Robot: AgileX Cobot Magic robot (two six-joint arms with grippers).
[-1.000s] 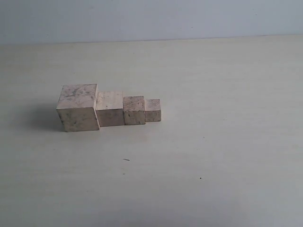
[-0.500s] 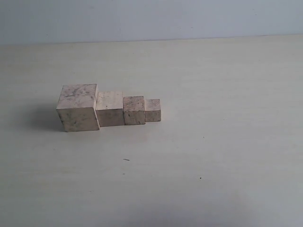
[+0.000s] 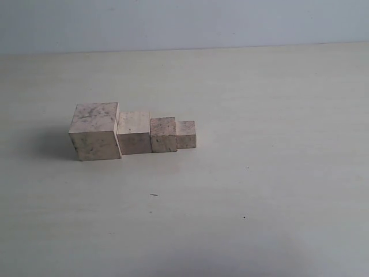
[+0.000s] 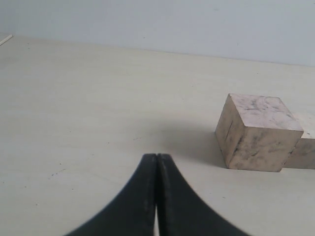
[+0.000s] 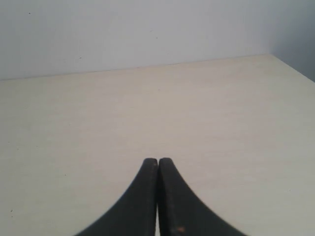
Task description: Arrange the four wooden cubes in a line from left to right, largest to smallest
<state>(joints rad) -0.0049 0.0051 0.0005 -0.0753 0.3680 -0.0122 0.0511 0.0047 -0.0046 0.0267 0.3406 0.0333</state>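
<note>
Now, four wooden cubes (image 3: 138, 135): standing in one row on the worktop (image 3: 259, 184), left of the middle in the exterior view, each touching its neighbour or very nearly so.
Order: largest cube (image 3: 95, 131) at the left end, then second cube (image 3: 134, 133), third cube (image 3: 164, 134), and smallest cube (image 3: 186, 134) at the right end; by size the line already reads as the task asks.
Alignment: front faces sit roughly on one line; the largest looks turned a touch against the rest.
Handling: stiff, solid-looking blocks, probably light and unlikely to break; bare flat wood should give fair friction, though a small one could twist or skid if pinched off-centre.
Where to take hold: two opposite side faces at mid-height; inside the row only front and back faces are free, so a pinch there risks nudging the neighbours.
Left claw (image 4: 156, 164): tips pressed together, holding nothing, raised well above the worktop and away from the largest cube.
Right claw (image 5: 157, 167): tips together, empty, over bare worktop, no cube in its view.
Judgement: little or nothing seems left to do.
</note>
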